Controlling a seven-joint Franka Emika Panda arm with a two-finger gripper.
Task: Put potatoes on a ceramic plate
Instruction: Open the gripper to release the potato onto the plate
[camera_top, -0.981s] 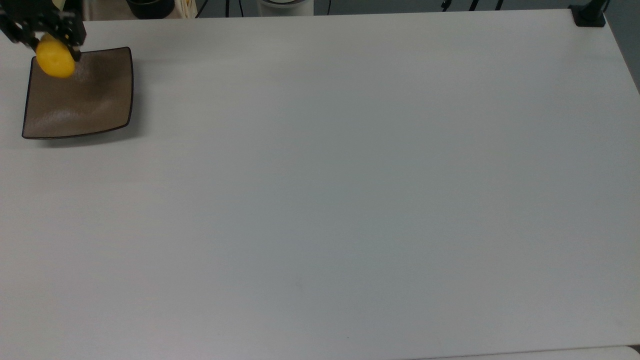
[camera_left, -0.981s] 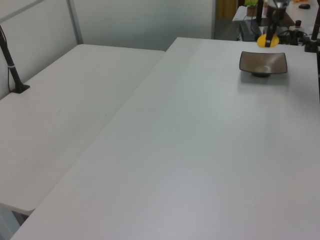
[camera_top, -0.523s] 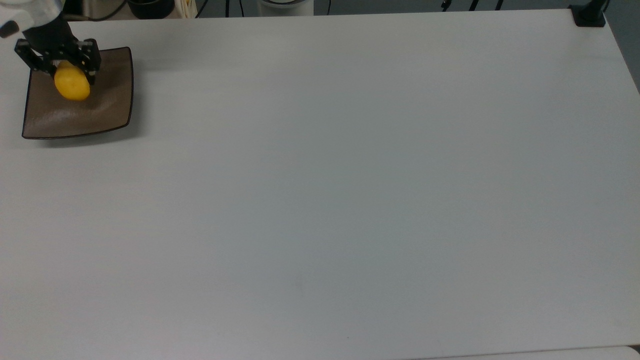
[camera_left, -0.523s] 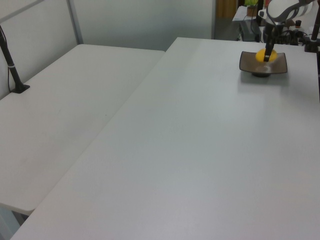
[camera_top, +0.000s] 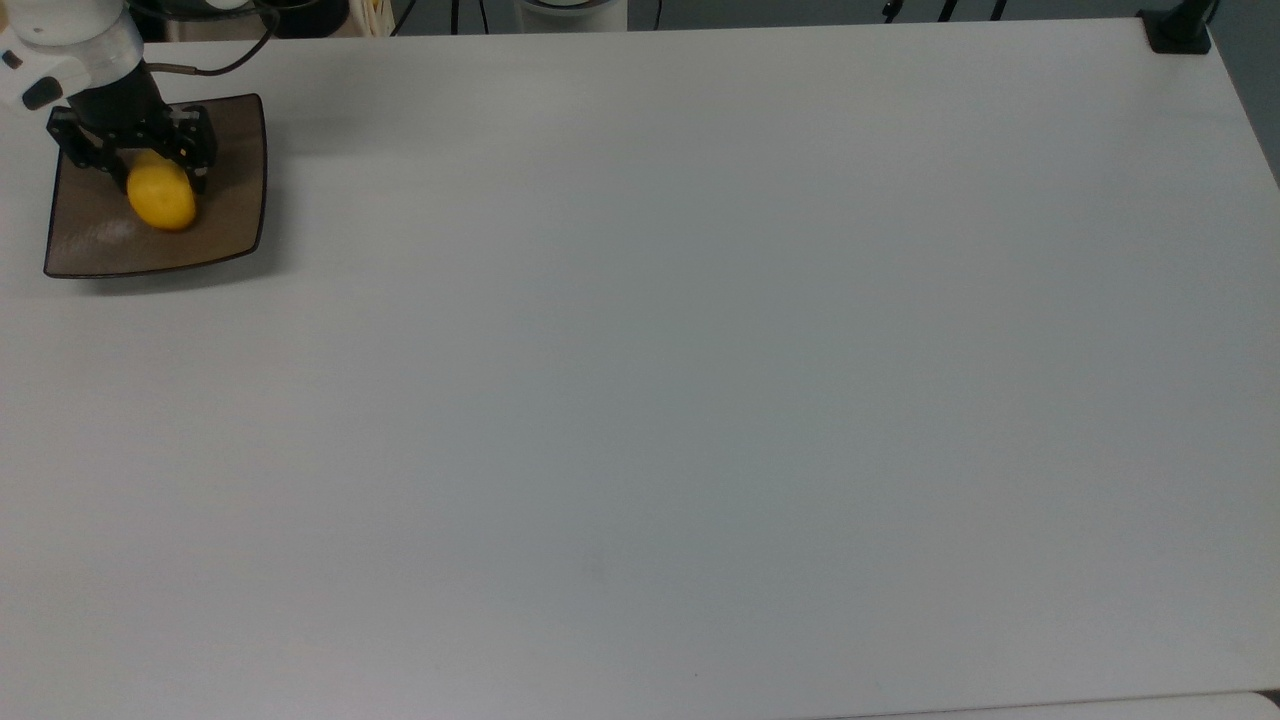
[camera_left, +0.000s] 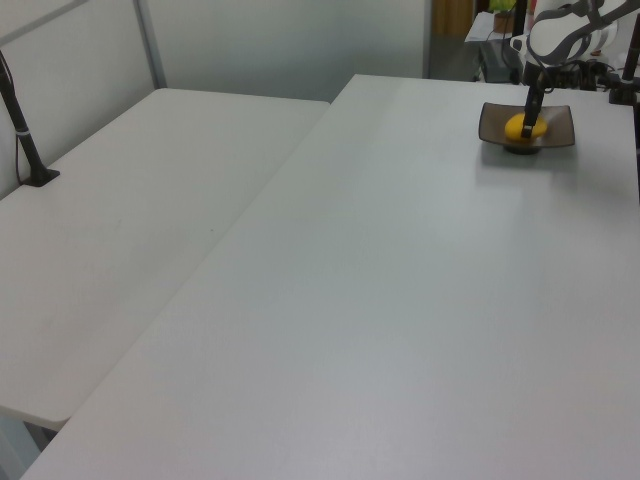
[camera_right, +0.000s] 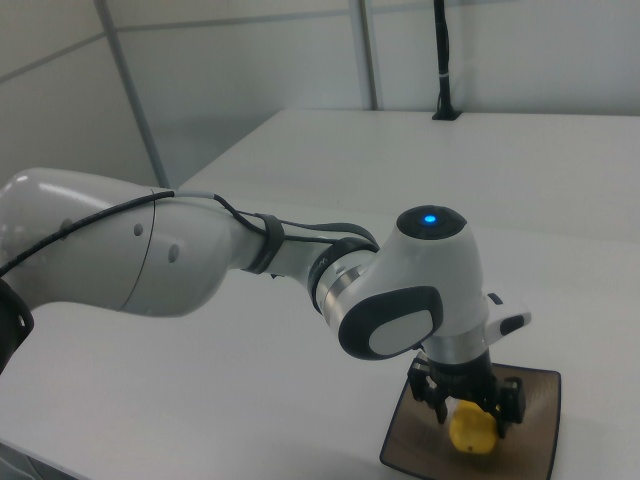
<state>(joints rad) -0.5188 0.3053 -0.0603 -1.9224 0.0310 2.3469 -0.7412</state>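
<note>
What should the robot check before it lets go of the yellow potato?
1. Potato over the ceramic plate, not the table: ok.
2. Potato near the plate's middle, away from the rim: ok.
3. Potato resting on the plate's surface: cannot tell.
4. End effector gripping the potato: no longer, it is opening.
5. Nothing else on the plate in the way: ok.

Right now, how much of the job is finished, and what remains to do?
Done: the potato has been carried over the ceramic plate and is low at its middle. In hand: nothing, the gripper is opening. Left: finish opening the fingers and lift away.
</note>
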